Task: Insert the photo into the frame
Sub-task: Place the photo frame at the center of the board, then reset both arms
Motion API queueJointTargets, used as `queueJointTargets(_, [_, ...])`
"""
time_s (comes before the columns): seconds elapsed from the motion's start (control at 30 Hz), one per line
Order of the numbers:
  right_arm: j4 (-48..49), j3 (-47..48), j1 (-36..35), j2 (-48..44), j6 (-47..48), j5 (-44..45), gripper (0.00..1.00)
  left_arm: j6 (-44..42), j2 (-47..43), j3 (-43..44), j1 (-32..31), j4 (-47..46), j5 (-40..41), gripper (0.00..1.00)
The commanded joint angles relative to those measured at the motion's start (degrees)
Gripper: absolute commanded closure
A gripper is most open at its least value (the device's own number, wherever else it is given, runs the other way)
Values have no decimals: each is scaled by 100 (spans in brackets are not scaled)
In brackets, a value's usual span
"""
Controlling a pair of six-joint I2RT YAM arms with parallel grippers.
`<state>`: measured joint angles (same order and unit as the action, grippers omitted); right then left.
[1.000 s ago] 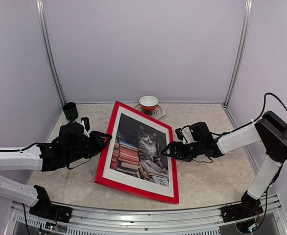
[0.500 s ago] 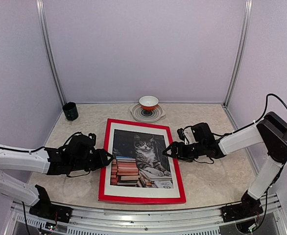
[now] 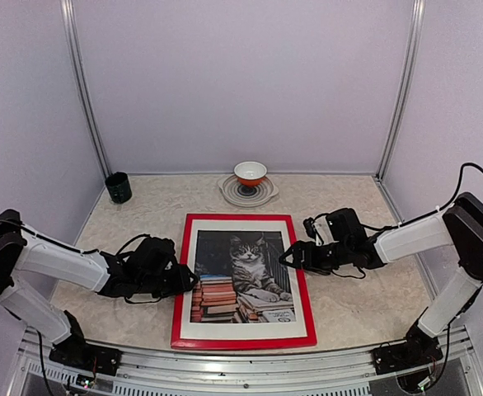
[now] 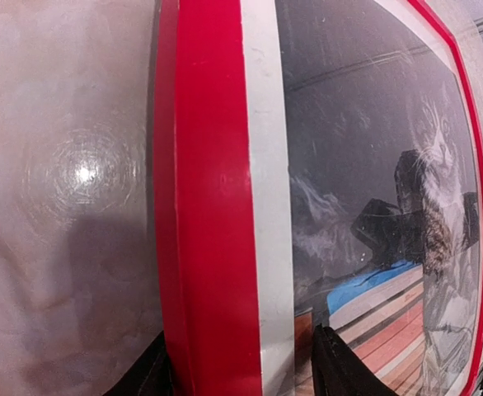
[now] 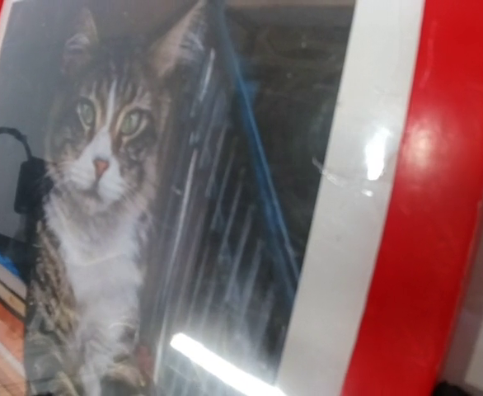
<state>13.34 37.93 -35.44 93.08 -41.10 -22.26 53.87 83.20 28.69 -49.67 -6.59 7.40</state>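
The frame (image 3: 243, 340) lies flat, red front up, on the table (image 3: 361, 307) between the 2 arms, with the cat photo (image 3: 248, 271) showing behind its pane inside a white mat (image 3: 241, 329). The left gripper (image 3: 189, 281) straddles the frame's left rail with jaws spread; the right gripper (image 3: 288, 255), at the right rail, is spread wide, pinching nothing.

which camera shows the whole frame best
Top external: the frame lies flat with all four red sides in view. The left wrist shows mostly its left side close up, the right wrist mostly its right side.
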Motion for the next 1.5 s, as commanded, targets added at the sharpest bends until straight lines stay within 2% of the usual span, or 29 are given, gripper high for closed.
queueJointTargets(0.0, [-53, 51, -42, -220, 164, 98, 1, -316, 242, 464, 41, -775, -102, 48])
queueJointTargets(0.23, [-110, 264, 117, -57, 266, 216, 1, -590, 940, 1074, 72, -819, -363, 45])
queueJointTargets(0.5, [-266, 395, 362, -149, 548, 317, 1, -461, 1084, 1066, 73, -828, -433, 39])
queueJointTargets(0.63, [-351, 479, 371, -145, 612, 326, 1, -500, 894, 1107, 71, -618, -253, 30])
queueJointTargets(0.87, [-532, 528, 372, -331, 648, 495, 1, -639, 674, 1311, 85, -13, 137, 3])
queueJointTargets(1.1, [-934, 540, 415, -664, 804, 825, 1, -576, 368, 1329, 87, 576, 556, 1])
queueJointTargets(1.2, [-1230, 544, 412, -968, 912, 1006, 1, -714, 37, 1368, 87, 921, 925, 1])
queueJointTargets(1.47, [-2341, 711, 407, -3170, 2474, 1872, 1, -1861, -1694, 1551, 89, 1493, 1834, 1])
